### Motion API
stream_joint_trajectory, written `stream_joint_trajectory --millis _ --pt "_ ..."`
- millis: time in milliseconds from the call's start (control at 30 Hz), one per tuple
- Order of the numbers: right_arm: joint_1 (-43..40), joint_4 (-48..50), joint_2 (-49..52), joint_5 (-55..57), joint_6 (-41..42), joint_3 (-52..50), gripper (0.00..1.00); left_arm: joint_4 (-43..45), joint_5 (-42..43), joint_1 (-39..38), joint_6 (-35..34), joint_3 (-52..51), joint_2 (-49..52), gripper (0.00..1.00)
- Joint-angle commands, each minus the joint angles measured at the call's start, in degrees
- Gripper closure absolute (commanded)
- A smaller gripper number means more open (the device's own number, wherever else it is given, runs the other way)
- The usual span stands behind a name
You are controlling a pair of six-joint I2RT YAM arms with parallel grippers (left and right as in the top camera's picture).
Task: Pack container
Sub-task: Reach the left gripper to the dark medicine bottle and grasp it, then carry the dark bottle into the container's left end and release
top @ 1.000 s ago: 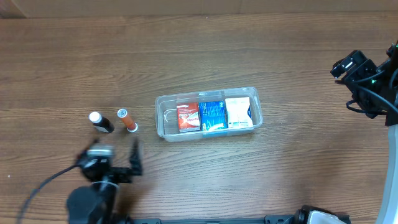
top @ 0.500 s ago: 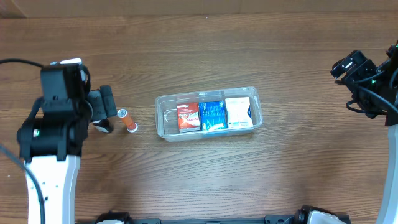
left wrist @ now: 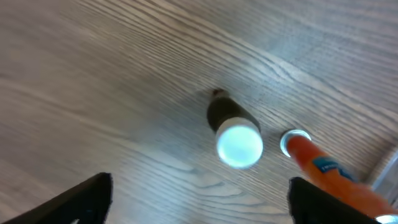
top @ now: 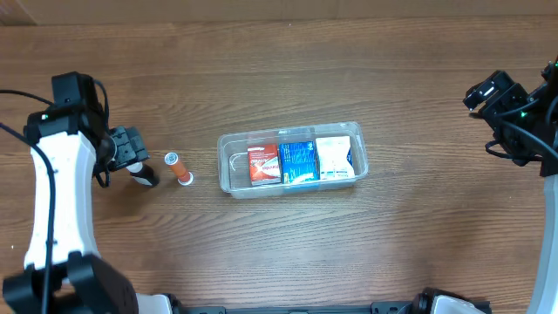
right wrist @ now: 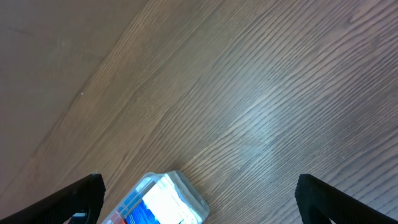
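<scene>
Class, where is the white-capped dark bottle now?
In the overhead view, the dark bottle stands at the table's left, just left of the orange tube, beneath the left gripper.

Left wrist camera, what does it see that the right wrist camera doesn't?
Only the left wrist view: a dark bottle with a white cap and an orange bottle beside it, ahead of the open left tool.
Only the right wrist view: one end of the clear container, with a blue box and a white box inside, ahead of the open right tool.
Both: the brown wooden table and two dark tool fingers at the bottom corners.
</scene>
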Motion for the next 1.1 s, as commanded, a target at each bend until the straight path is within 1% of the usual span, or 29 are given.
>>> stream_joint_trajectory --millis 0,100,200,267,467,633,667,700,733,800,933,1000,1067 --pt "-0.1 0.3 -0.5 -0.3 -0.2 0.3 0.0 1.9 6.2 0.5 4.2 0.4 4.3 0.13" --pt "-0.1 0.3 -0.5 -0.3 -0.2 0.3 0.0 3.3 7.9 0.5 5.9 0.4 6.8 0.21" --pt "-0.1 0.3 -0.5 -0.3 -0.2 0.3 0.0 4.2 8.1 0.5 6.6 0.4 8.5 0.33" --pt "-0.1 0.3 -0.5 -0.3 -0.2 0.3 0.0 4.3 8.2 0.5 7.2 0.4 9.3 0.36" --pt "-0.1 0.3 -0.5 -0.3 -0.2 0.3 0.0 4.2 8.8 0.5 8.0 0.4 11.4 0.53" --pt "-0.1 0.3 -0.5 -0.3 -0.2 0.3 0.0 3.3 8.9 0.5 8.5 0.7 11.5 0.82" --pt "-0.1 0.3 -0.5 -0.3 -0.2 0.3 0.0 2.8 8.9 0.6 8.5 1.2 11.5 0.86" --pt "-0.1 0.3 -0.5 -0.3 -0.2 0.3 0.0 0.7 8.7 0.6 8.5 2.6 11.5 0.92" --pt "-0.1 0.3 -0.5 -0.3 -0.2 0.3 0.0 -3.2 8.6 0.6 8.4 6.3 11.3 0.96" --pt "-0.1 0.3 -0.5 -0.3 -0.2 0.3 0.0 -9.0 8.5 0.5 8.4 13.3 10.6 0.96" --pt "-0.1 0.3 -0.5 -0.3 -0.2 0.3 0.0 -19.5 8.5 -0.1 4.7 30.0 8.0 0.96" --pt "-0.1 0.3 -0.5 -0.3 -0.2 0.3 0.0 -24.3 8.5 -2.1 3.5 39.1 6.4 0.96" --pt "-0.1 0.3 -0.5 -0.3 -0.2 0.3 0.0 -27.0 9.2 -6.0 1.2 45.8 4.5 0.96"
